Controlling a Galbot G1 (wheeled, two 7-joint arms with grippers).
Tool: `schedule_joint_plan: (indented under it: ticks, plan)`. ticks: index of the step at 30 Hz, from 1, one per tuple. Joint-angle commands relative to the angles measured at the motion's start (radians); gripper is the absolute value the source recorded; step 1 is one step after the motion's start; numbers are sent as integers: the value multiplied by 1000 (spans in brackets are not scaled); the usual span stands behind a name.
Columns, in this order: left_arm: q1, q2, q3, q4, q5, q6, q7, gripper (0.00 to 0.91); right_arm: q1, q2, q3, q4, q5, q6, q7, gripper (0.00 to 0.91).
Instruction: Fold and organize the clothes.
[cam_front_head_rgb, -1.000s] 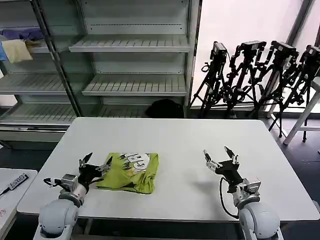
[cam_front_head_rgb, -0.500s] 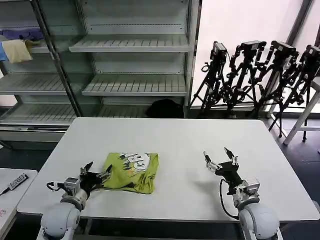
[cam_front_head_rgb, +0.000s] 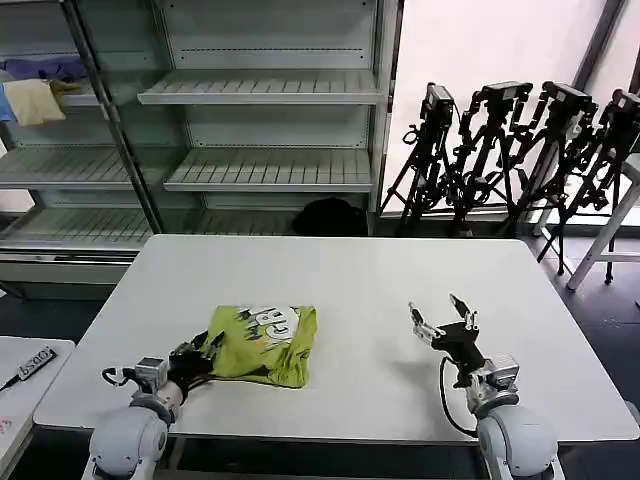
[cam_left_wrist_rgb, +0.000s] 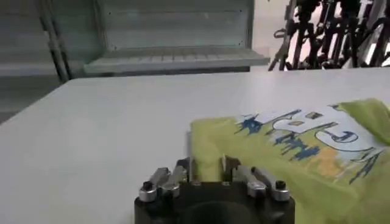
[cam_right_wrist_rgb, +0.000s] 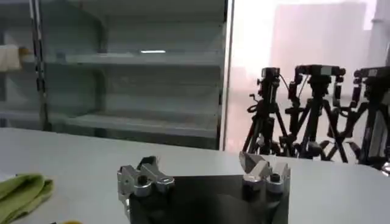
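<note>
The lime T-shirt lies as a compact bundle on the white surface, toward the robot's left and near the front edge, graphic side up so the printed letters face the ceiling; it reads as already folded down several times, which would explain the small, thick packet. The left gripper sits low on the surface at the bundle's near left corner, and in the left wrist view its fingers are at the hem with the green edge reaching in between them; whether they have clenched on cloth or are only bracketing it cannot be told for sure. That low, flat approach suits sliding one finger under a fold resting on a hard top. The right gripper hovers well apart from the shirt on the robot's right, raised off the surface with its fingers spread wide and grasping nothing, likely parked there to stay clear while the left arm works alone. Behind the surface stand bare shelves and a row of tripods, none touching the work.
</note>
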Motion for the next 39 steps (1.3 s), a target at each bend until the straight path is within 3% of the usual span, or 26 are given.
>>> schedule_joint_plan:
  ticks: [1, 9, 15, 25, 35, 39]
  plan:
    - [7, 0, -2, 7, -100, 23, -4, 20, 4, 3, 2, -2, -3, 5, 3, 907]
    - [4, -6, -11, -5, -179, 19, 6, 0, 2, 7, 2, -1, -8, 5, 6, 907]
    - [-5, 17, -70, -24, -42, -44, 73, 0, -6, 6, 10, -2, -8, 8, 8, 907]
    - [-25, 248, -315, 41, 134, -163, 187, 0, -17, 2, 24, -28, -3, 37, 14, 907]
    - [-67, 418, -474, -23, 66, -139, 202, 0, -26, -4, 38, -37, 15, 55, 20, 907]
    - [-70, 425, -468, -113, 52, -95, 205, 0, -36, -8, 47, -36, 26, 61, 22, 907]
